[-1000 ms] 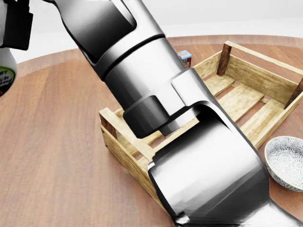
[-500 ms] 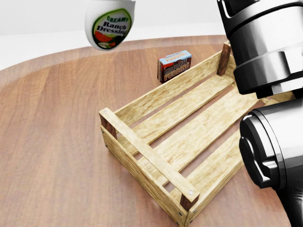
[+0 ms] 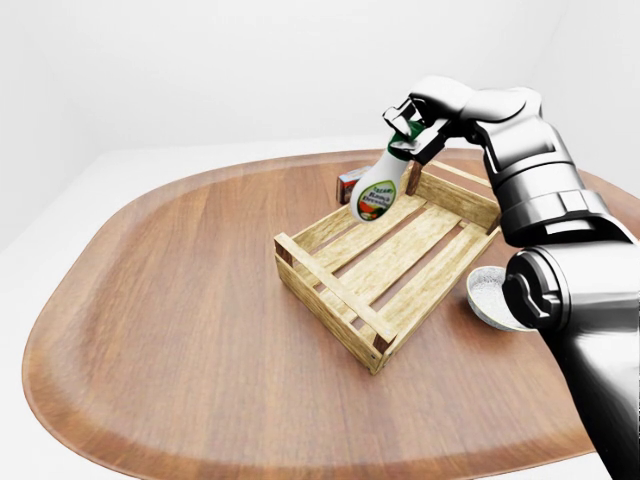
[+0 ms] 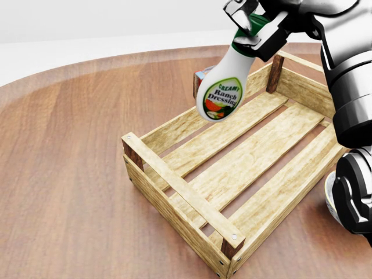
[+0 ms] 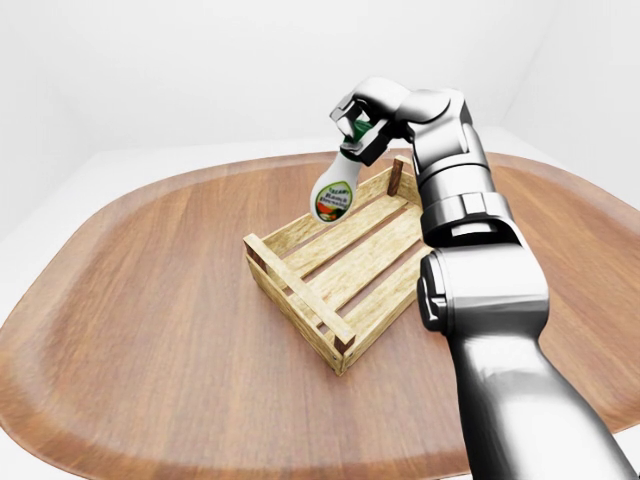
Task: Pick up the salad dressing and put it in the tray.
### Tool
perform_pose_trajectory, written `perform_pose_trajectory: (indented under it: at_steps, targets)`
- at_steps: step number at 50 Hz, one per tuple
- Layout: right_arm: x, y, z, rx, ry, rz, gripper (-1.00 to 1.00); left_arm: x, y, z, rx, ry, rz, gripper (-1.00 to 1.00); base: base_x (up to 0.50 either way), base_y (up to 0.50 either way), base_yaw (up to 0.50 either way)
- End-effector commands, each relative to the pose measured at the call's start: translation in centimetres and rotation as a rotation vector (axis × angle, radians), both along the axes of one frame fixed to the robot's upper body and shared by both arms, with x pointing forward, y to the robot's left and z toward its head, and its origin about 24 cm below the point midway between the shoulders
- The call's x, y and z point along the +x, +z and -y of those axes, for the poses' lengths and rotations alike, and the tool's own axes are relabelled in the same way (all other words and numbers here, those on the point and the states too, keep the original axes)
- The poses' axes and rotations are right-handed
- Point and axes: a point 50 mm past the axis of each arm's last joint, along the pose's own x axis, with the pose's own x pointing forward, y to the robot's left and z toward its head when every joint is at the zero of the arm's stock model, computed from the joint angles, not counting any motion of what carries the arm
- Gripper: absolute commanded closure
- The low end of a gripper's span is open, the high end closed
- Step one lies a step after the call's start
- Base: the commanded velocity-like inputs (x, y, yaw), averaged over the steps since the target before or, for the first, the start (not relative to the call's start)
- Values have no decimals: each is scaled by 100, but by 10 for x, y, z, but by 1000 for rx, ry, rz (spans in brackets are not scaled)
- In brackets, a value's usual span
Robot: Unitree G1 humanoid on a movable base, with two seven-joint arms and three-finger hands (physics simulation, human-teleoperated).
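Note:
The salad dressing [image 4: 224, 88] is a white Creamy Ranch bottle with a green cap, hanging cap up and tilted. My right hand [image 4: 256, 26] is shut on its cap end and holds it in the air above the upper left part of the wooden tray [image 4: 174, 183]. The tray is a slatted crate with nothing in it, lying on the round wooden table [image 3: 170, 300]. The same hold shows in the left-eye view [image 3: 412, 135] and the right-eye view [image 5: 358, 132]. My left hand is not in any view.
A chocolate pudding box [image 3: 349, 184] stands on the table just beyond the tray, mostly hidden behind the bottle. A patterned white bowl [image 3: 488, 296] sits to the right of the tray, beside my right arm [image 5: 470, 270].
My right arm has swung right and up, uncovering the tray. The bottle has moved from the upper left of the head view down and right to above the tray.

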Motion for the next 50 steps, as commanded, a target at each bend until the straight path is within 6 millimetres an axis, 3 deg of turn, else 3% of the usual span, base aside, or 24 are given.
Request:
perform_pose_trajectory:
  at_steps: [1, 12, 30, 39, 50]
  targets:
    - [5, -50, 21, 32, -80, -154, 100, -1, -3, -2, -10, 3, -7, -100, 0, 0, 0]
    - [5, -89, 36, 91, -206, -181, 100, -3, -2, -3, -11, 8, -7, -100, 0, 0, 0]
    - [10, -101, 40, 150, -545, 48, 100, -3, -6, -6, -24, 7, -20, -100, 0, 0, 0]
    - [6, -120, 46, 68, -559, 13, 100, -2, -4, -4, -16, 5, -16, -100, 0, 0, 0]
    - [4, -136, 42, -160, -436, -99, 100, 0, -9, -5, -28, -1, -30, -100, 0, 0, 0]
